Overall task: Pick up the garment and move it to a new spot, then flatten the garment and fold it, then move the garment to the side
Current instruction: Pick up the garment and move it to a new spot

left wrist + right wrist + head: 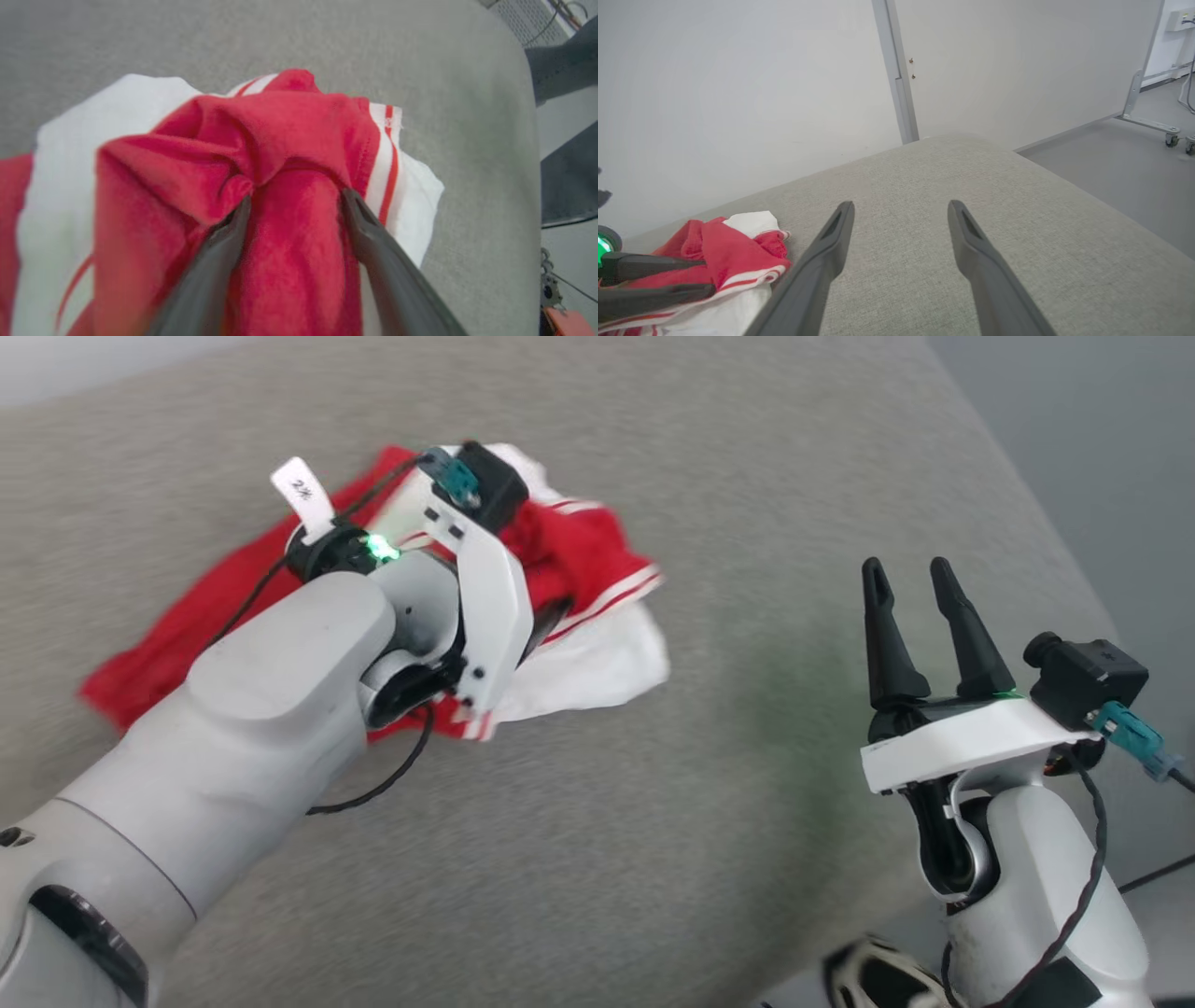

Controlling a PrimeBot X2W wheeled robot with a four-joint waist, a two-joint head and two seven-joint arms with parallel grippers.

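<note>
On grey cushion (653, 821), crumpled red-and-white garment (583, 546), left tool (294, 200) spread astride red fold, right tool (913, 569) spread

A counter (653, 859) covered in grey woven fabric, its far corner rounded, stands before a plain white wall (738, 93). A grey upright strip (896, 79) runs up that wall. Past the corner lies grey floor (1125, 172), where a metal frame (1143, 98) on castors stands

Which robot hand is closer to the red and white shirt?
Left. The left gripper is right at the garment, its open fingers either side of a red fold. The right gripper hangs open over bare grey cushion, apart from it.
</note>
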